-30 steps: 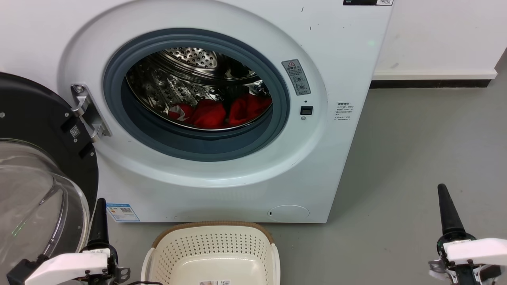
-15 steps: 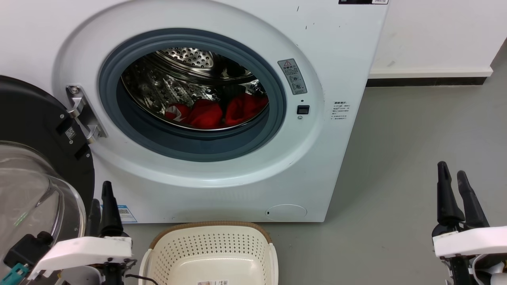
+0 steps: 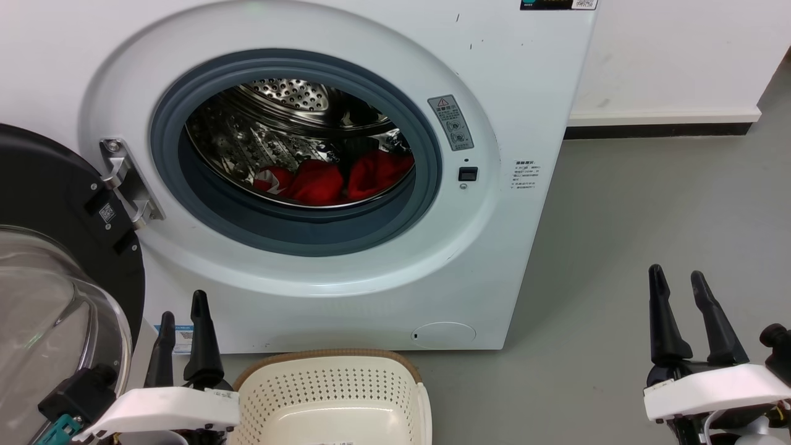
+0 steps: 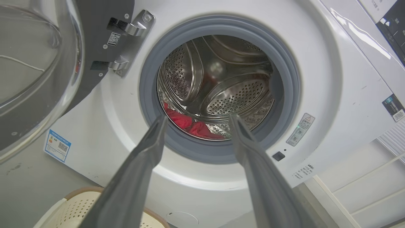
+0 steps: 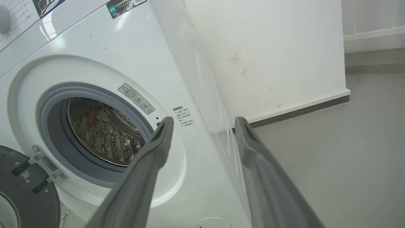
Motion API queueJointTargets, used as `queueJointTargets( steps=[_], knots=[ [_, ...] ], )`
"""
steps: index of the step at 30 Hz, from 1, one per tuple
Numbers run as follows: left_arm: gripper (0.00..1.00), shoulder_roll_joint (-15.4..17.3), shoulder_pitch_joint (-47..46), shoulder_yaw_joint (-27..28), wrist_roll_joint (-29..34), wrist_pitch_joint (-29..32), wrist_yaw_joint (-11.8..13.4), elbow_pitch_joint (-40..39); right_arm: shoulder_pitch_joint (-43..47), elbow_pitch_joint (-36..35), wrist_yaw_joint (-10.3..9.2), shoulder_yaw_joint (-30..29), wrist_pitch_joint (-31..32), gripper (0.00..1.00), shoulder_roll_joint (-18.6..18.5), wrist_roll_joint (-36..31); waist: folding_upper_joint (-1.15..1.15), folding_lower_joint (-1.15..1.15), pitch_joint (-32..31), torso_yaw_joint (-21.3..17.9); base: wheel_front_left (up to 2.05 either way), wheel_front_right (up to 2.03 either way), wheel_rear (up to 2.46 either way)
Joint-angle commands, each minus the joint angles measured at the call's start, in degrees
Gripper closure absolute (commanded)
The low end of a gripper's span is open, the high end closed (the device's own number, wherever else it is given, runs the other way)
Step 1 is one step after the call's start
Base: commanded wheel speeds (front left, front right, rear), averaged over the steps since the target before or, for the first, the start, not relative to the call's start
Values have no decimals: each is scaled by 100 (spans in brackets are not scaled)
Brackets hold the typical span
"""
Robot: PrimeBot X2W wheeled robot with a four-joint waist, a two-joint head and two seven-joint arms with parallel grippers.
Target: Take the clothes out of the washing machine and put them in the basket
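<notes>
Clothes: the clothes lie low in the washing machine drum.
Basket: the basket sits on the floor below.
Pincers: left pincer and right pincer both spread, holding nothing.
Risk: the left arm may clip the door; fabric may snag on the rubber ring.

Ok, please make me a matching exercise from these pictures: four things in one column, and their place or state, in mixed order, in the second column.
Column 1
1. clothes
2. basket
3. door
4. right gripper

Column 2
a. swung open, at the left
b. fingers apart, holding nothing
c. lying in the steel drum
d. standing on the floor, no clothes in it

Pairs: 1-c, 2-d, 3-a, 4-b
</notes>
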Motion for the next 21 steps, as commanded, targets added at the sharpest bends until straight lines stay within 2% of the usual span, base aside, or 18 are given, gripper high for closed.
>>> queueJointTargets(
  steps=[1, 12, 21],
  knots=[
    [0, 15, 12, -15, 287, -62, 51, -144, 11, -90, 0, 3, -55, 0, -35, -238, 0, 0, -5, 2, 0, 0, 0],
    [0, 47, 160, -448, 1672, -228, 357, -226, 132, 14, 0, 31, -229, 0, -39, -1147, 0, 0, -46, 11, 0, 0, 0],
    [0, 199, 254, -734, 2168, -346, 649, -202, 207, 77, 0, 57, -343, 0, -41, -1725, 0, 0, -68, 16, 0, 0, 0]
  ],
)
